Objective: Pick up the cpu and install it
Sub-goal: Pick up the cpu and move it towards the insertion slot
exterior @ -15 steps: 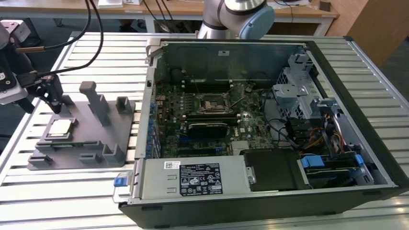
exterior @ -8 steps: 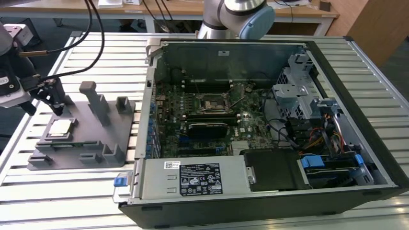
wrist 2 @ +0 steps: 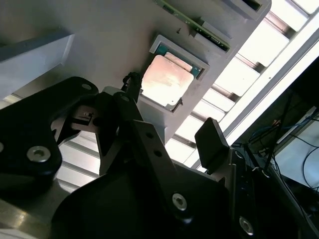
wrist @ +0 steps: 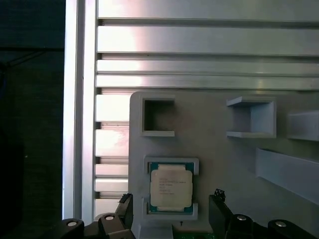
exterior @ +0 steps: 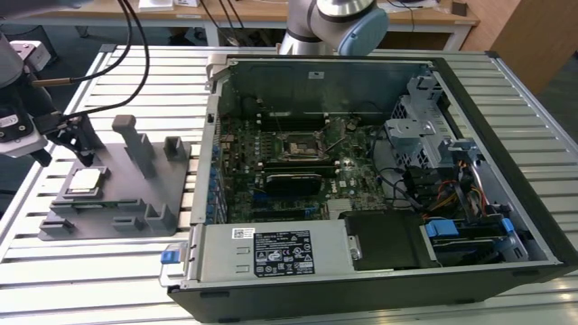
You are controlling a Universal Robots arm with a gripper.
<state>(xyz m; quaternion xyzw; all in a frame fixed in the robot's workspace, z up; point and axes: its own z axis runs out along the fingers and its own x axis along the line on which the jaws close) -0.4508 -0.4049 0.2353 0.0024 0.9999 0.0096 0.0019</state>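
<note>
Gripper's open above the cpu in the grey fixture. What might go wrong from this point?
The cpu lies in a walled pocket of the grey fixture; the open gripper may catch the pocket's rim instead of the chip's edges.
The chip is thin; an off-centre pinch could tilt it.
Between it and the computer case stand upright posts; the gripper might clip them.

The gripper (exterior: 65,150) hangs just above the cpu (exterior: 86,179), pointed down at it. The wrist (exterior: 13,101) rises directly over the gripper, on the side of the cpu toward the exterior view's left. In the first wrist view the two dark fingers (wrist: 220,206) (wrist 2: 212,137) are parted wide, one on each side of the cpu, and neither touches it. A grey and blue arm joint (exterior: 348,20) stands well apart from the cpu, toward the exterior view's right.
</note>
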